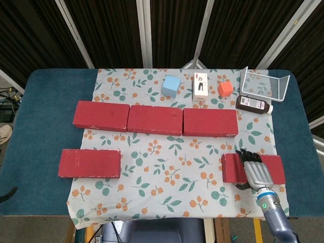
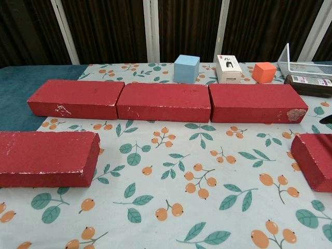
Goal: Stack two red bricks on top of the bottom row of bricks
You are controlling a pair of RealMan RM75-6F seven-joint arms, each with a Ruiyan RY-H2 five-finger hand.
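Three red bricks lie end to end as the back row: left (image 1: 100, 115), middle (image 1: 155, 120) and right (image 1: 210, 122); the chest view shows them too (image 2: 163, 102). A loose red brick (image 1: 89, 163) (image 2: 46, 158) lies near the front left. Another loose red brick (image 1: 230, 168) (image 2: 314, 158) lies at the front right. My right hand (image 1: 254, 172) is over the middle of this brick, fingers spread across its top and thumb at its near side. Whether it touches the brick is unclear. Of my left hand only a dark tip (image 1: 6, 194) shows at the left edge.
Behind the row stand a light blue cube (image 1: 171, 86), a white box (image 1: 200, 85) and an orange cube (image 1: 225, 89). A dark bottle (image 1: 254, 105) lies at the back right beside a wire basket (image 1: 264, 83). The floral cloth (image 1: 172, 172) covers the table's middle.
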